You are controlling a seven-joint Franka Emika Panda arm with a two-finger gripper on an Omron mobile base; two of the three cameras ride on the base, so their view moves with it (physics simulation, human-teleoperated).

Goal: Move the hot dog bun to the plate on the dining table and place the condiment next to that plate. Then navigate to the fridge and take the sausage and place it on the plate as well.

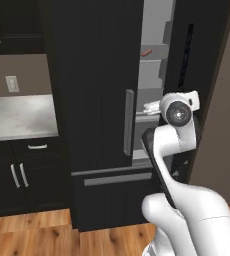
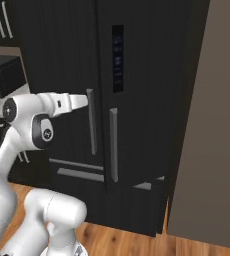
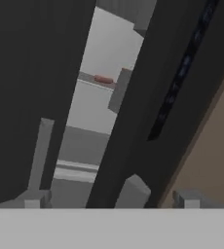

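The tall black fridge (image 1: pixel 92 85) stands right in front of me, its right door (image 1: pixel 187 60) ajar. Through the gap shows the light grey inside with its shelves. The slim reddish-pink sausage (image 1: pixel 146 52) lies on an upper shelf; in the hand view the sausage (image 3: pixel 103 79) sits up the gap, well beyond my fingers. My gripper (image 3: pixel 111 199) is open, its fingertips (image 3: pixel 33 199) wide apart with nothing between them. From the right, my gripper (image 2: pixel 84 101) points at the fridge by the grey door handles (image 2: pixel 91 122). The hot dog bun, plate, dining table and condiment are out of view.
A marble counter (image 1: pixel 19 115) over black cabinets (image 1: pixel 17 175) lies left of the fridge, with a dark appliance (image 2: pixel 2 75) on it. A brown wall (image 1: pixel 222 125) closes off the right side next to the ajar door. Wooden floor (image 1: pixel 37 235) runs below.
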